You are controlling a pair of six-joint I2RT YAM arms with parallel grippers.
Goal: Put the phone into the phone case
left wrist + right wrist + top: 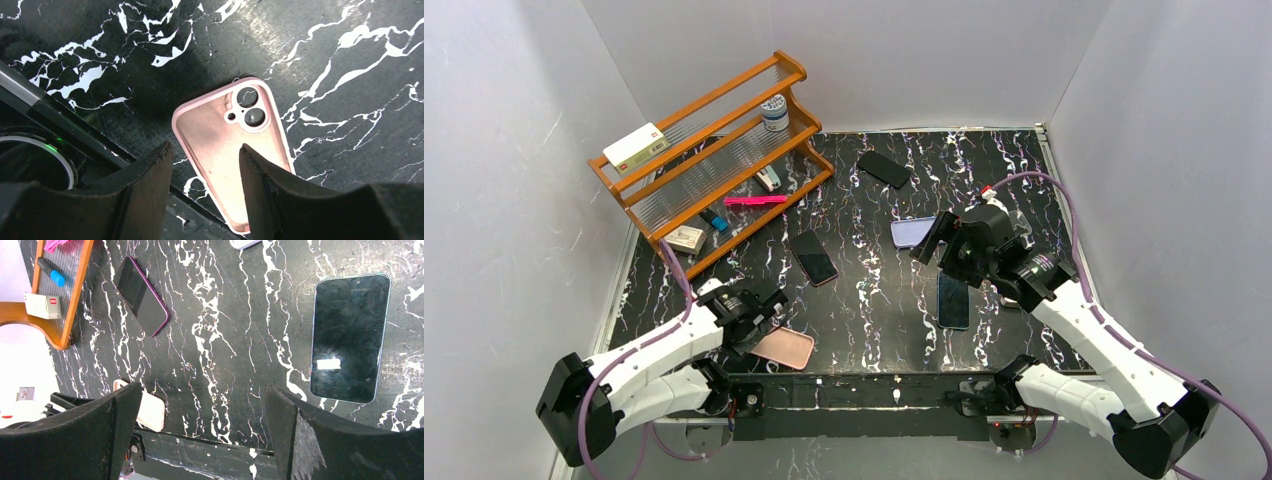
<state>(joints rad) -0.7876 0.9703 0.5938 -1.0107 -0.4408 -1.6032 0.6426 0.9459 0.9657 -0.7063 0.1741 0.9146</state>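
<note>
An empty pink phone case [784, 348] lies open side up by the table's front edge; in the left wrist view [225, 135] its camera cutout points away. My left gripper [769, 318] is open and empty, just above the case's near end [205, 150]. A dark phone with a purple rim [813, 257] lies mid-table [142, 295]. A second dark phone with a pale blue rim [953, 300] lies right of it [350, 337]. My right gripper [936, 240] is open and empty, raised above the table between them [202, 390].
A lavender phone or case [911, 232] lies beside the right gripper. A black one [884, 168] lies at the back. A wooden shelf rack [714, 150] with small items stands at the back left. White walls enclose the table.
</note>
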